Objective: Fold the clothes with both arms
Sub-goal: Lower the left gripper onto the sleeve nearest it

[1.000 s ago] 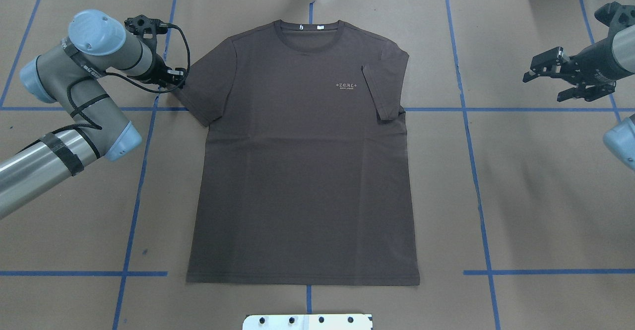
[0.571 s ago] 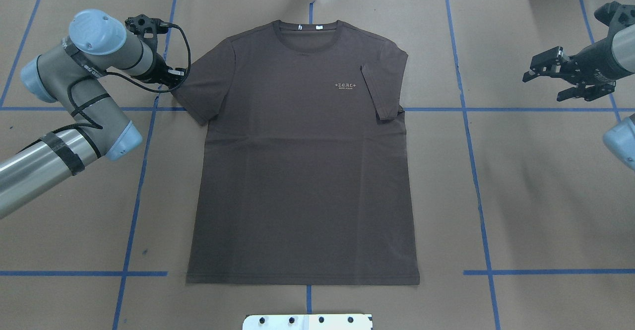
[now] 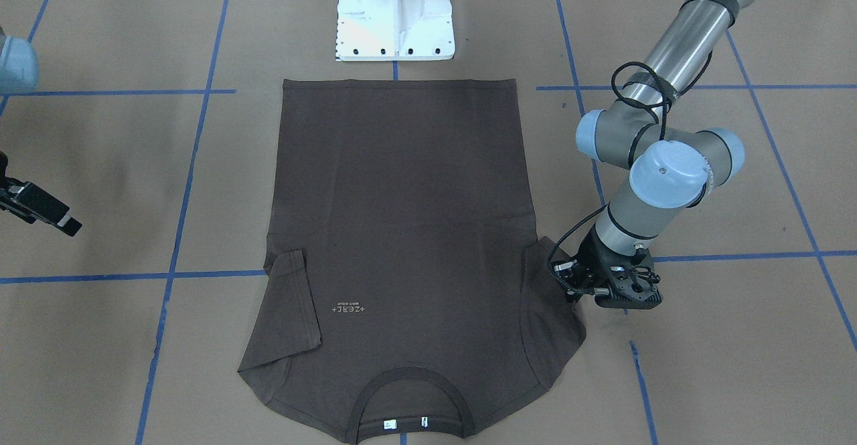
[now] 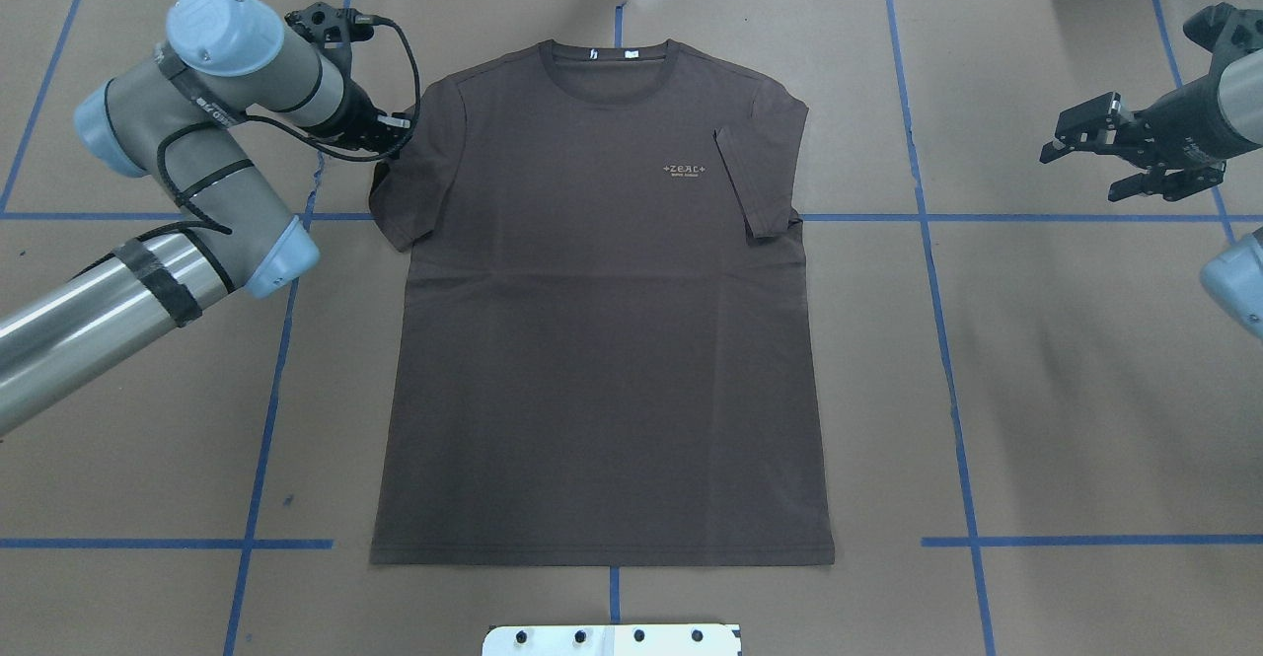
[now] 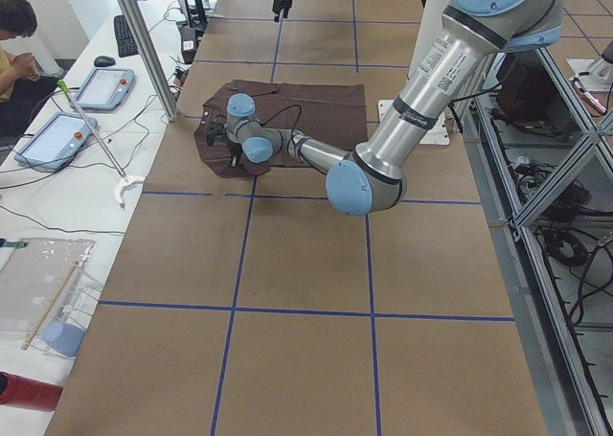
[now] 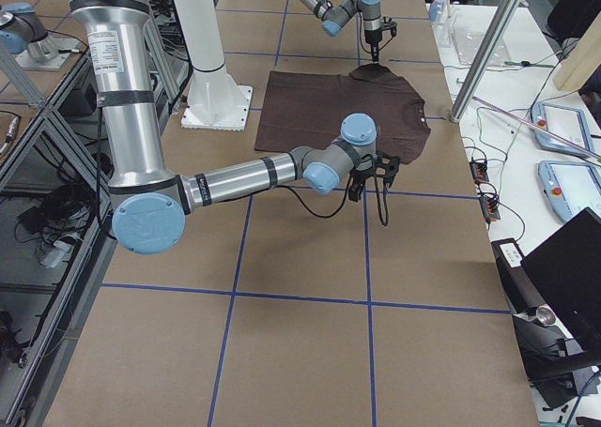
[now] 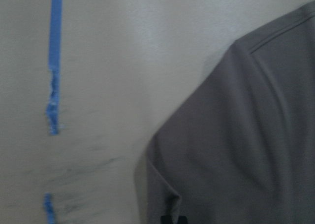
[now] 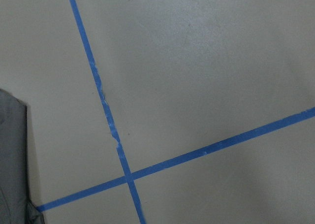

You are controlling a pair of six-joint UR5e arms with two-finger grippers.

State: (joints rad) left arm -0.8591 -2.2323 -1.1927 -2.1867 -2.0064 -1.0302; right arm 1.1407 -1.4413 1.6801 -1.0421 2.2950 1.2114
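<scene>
Shirt (image 4: 602, 340) flat on table (image 4: 1036, 390), logo up, right-side sleeve folded in. My left claw (image 4: 393, 143) looks pinched shut on the other sleeve's hem; my right claw (image 4: 1080, 173) hangs open, well apart. Light, limp cloth: grip hems, shoulder seams.

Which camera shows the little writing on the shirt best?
The overhead exterior view: the chest logo sits upright on the T-shirt. The front-facing view shows it upside down; side views too small; wrist views miss it.

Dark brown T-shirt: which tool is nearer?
Left. The left tool is at the sleeve edge of the dark brown T-shirt; the right tool hangs far off its other side.
</scene>
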